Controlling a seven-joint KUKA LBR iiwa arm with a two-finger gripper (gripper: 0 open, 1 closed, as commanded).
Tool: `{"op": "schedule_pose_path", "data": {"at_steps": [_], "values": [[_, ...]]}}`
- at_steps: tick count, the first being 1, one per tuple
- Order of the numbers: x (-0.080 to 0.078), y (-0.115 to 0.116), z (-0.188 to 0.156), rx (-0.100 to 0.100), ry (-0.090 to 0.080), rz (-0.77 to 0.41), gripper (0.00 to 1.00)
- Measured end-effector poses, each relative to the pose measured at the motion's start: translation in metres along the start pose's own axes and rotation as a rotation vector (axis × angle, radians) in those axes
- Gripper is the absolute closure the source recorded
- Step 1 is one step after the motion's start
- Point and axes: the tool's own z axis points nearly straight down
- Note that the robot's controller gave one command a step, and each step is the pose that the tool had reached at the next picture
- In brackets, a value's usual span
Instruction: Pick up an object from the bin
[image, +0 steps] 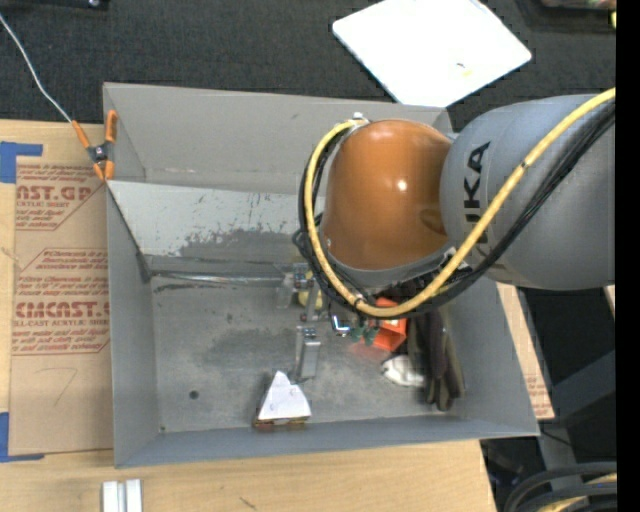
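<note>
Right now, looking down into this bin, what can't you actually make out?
- Orange thing, camera view: mostly under the arm; kind unclear.
- Dark long things right of it: far ends hidden by the arm.
- Small white thing beside them: too small to identify.

This looks like a robotics lab or test cell, not a home or shop. A big grey industrial arm (545, 190) lettered KUKA reaches in from the right of the frame, with an orange cover (385, 195) and yellow cables (313, 200) at its wrist. Below it sits a scuffed grey metal bin (200, 210) holding loose odds and ends (403, 373). A thin white wire (35, 70) trails across the upper left.
</note>
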Motion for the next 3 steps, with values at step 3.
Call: {"op": "schedule_pose_path", "data": {"at_steps": [3], "values": [[-0.0015,-0.0009,-0.0046,-0.001,-0.008,0.002,0.00]]}}
